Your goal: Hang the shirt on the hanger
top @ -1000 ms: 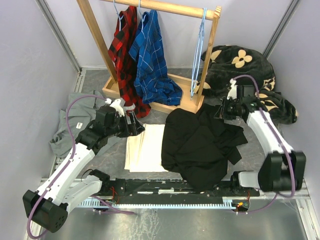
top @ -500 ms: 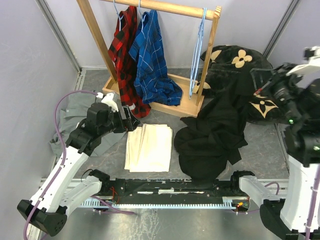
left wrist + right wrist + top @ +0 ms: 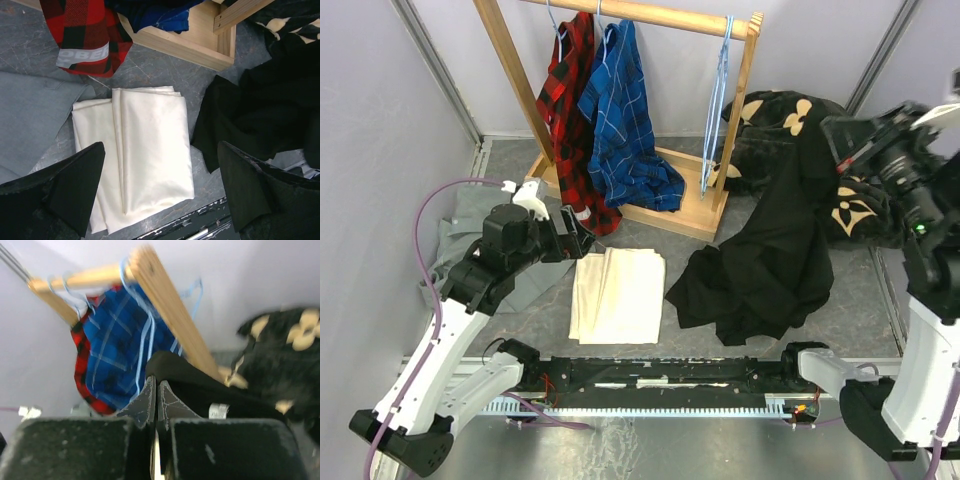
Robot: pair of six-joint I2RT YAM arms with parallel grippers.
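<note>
holding shirt (image 3: 770,260) high by collar at upper right, right gripper (image 3: 154,388) clenched on it — for free drape near hanger (image 3: 721,95). left gripper (image 3: 578,240) released, empty, centre left.

Bright flat diffuse light, soft shadows; top and left wrist views sharp, right wrist view motion-blurred, right arm (image 3: 895,165) slightly smeared, shirt (image 3: 770,265) crushed to detail-less black.

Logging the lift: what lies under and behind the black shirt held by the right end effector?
The shirt, pinched by the right end effector, drapes its lower half on the grey table; its upper part crosses the flowered blanket. The surface beneath the heap is covered.
</note>
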